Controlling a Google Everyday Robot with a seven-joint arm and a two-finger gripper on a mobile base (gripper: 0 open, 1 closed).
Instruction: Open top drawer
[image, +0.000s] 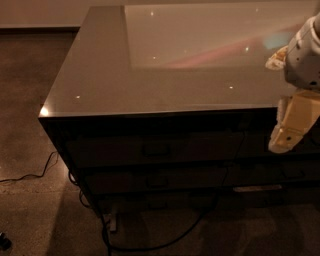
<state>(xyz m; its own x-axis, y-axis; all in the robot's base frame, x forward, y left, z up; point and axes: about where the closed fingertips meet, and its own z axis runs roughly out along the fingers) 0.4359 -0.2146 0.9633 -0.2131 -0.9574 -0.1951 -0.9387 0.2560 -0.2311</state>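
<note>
We see our hand (289, 131) hanging at the right edge of the view, in front of the cabinet and well above the lip of the tabletop (100, 80). It is open. The top drawer (115, 147) sits shut, directly under that lip, and its handle (156, 149) is well to the left of our hand.

The main risk, as we judge it, is picking the wrong row. The lower drawers (125, 181) have nearly the same dark fronts and similar handles, and the dim light flattens the difference. The handle is a small loop lying close to the front, so a slightly off approach could slide past it or pinch only its edge and slip when pulled. Coming in too high could knock the overhanging tabletop edge. A black cable (170, 240) loops on the floor (30, 100) at the cabinet's foot and could snag our base.

The tabletop is smooth and glossy, mirroring light specks. The drawer fronts look flat and dark, the hand pale, hard and rounded, and the floor brown and speckled.
</note>
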